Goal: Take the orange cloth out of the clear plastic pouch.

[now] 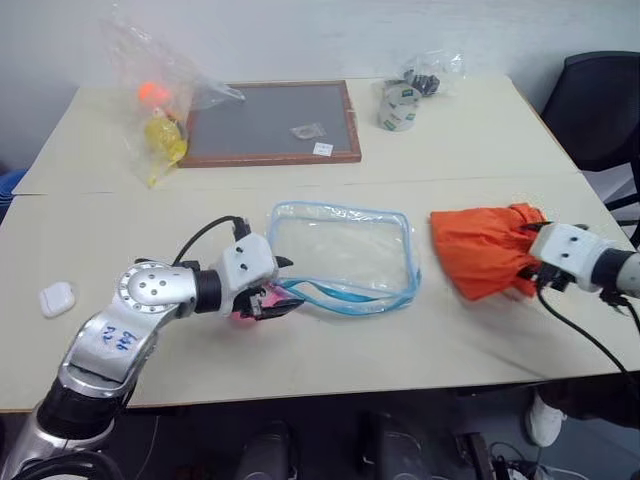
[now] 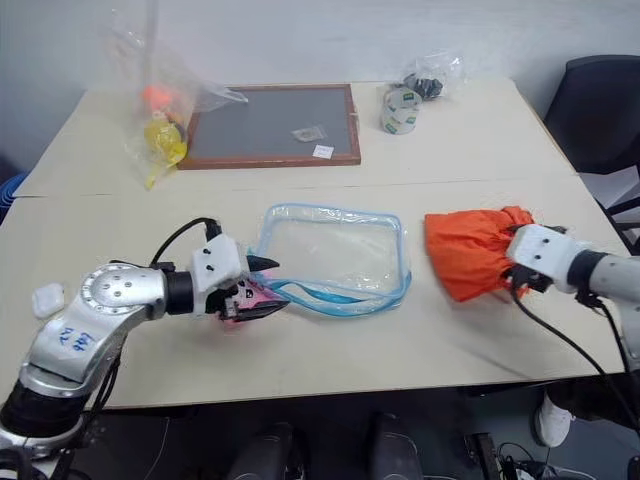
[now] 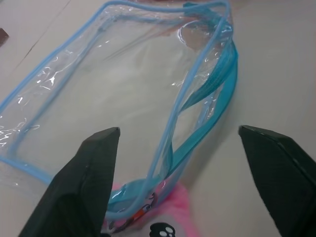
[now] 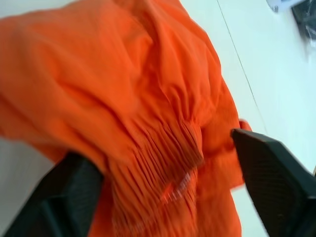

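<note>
The orange cloth (image 1: 485, 250) lies crumpled on the table, right of the clear plastic pouch (image 1: 340, 250) and outside it. The pouch lies flat with its blue-trimmed zipper edge gaping toward me, and nothing shows inside it. My right gripper (image 1: 530, 262) is at the cloth's right end. Its fingers stand open on either side of the bunched fabric (image 4: 163, 143). My left gripper (image 1: 275, 290) is at the pouch's near left corner, open, with the blue trim (image 3: 197, 98) running between its fingers. A pink plush toy (image 3: 163, 224) lies just under that gripper.
At the back left stands a thin wrinkly bag (image 1: 160, 110) with orange and yellow items, beside a framed grey board (image 1: 270, 122). A tape roll (image 1: 398, 105) and a small bag (image 1: 430, 75) sit at the back right. A white case (image 1: 57, 298) lies far left. A black chair (image 1: 600, 110) stands right.
</note>
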### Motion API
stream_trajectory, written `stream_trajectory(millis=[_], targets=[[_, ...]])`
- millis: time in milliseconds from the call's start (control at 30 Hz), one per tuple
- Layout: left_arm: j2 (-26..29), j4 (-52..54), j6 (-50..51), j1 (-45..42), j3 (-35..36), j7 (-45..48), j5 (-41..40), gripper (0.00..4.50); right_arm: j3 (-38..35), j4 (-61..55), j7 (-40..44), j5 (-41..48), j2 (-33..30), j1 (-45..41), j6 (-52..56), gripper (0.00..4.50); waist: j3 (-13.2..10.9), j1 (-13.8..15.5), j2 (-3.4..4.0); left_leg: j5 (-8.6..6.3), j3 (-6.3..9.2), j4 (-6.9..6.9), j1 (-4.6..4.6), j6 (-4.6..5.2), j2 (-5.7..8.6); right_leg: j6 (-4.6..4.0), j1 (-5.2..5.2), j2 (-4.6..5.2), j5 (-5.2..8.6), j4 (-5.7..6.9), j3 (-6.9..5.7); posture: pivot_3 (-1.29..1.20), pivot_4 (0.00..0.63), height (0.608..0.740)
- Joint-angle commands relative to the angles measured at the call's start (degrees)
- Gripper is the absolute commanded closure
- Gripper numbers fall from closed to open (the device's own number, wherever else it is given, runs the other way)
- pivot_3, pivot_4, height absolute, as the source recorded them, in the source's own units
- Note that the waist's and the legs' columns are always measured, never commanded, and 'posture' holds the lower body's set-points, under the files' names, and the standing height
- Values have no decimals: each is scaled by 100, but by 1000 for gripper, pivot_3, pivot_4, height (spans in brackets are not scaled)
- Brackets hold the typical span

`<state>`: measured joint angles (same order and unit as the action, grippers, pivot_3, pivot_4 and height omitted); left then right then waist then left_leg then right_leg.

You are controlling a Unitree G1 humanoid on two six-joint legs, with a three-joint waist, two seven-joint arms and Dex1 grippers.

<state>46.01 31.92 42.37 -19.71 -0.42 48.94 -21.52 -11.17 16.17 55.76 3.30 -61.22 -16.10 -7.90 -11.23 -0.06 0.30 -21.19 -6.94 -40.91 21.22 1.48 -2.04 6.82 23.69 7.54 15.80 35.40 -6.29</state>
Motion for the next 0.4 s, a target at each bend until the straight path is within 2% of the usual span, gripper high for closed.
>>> stream_trajectory(millis=[33, 167, 300, 400], targets=[[349, 259, 482, 238, 1153, 455, -986, 23, -813, -94, 842, 1134, -380, 100, 1100, 13, 0, -4, 0, 0, 0, 0, 1, 0, -1, 0, 1, 0, 0, 1, 0, 0, 150, 740], [870, -102, 682, 885, 2513, 1128, -1630, 23, -1497, 450, 2106, 1900, -1051, 338, 2196, 13, -3, -11, 8, 0, 0, 0, 0, 0, -3, -2, 2, 1, 1, 0, 1, 0, 150, 740], [1391, -958, -152, 1902, 3410, 1889, -1126, 23, -1654, 1477, 2774, 1946, -1582, 443, 2550, 13, -2, -22, 8, -3, -3, 5, -4, 1, -1, -6, 0, -1, 3, -36, -4, 0, 150, 740], [1589, -1593, -609, 2263, 3811, 2140, -911, 23, -1581, 1994, 2977, 1861, -1651, 487, 2530, 13, 0, -23, 4, -7, -2, 4, -7, -2, -3, -13, 0, 0, 7, -38, -8, 0, 150, 740]])
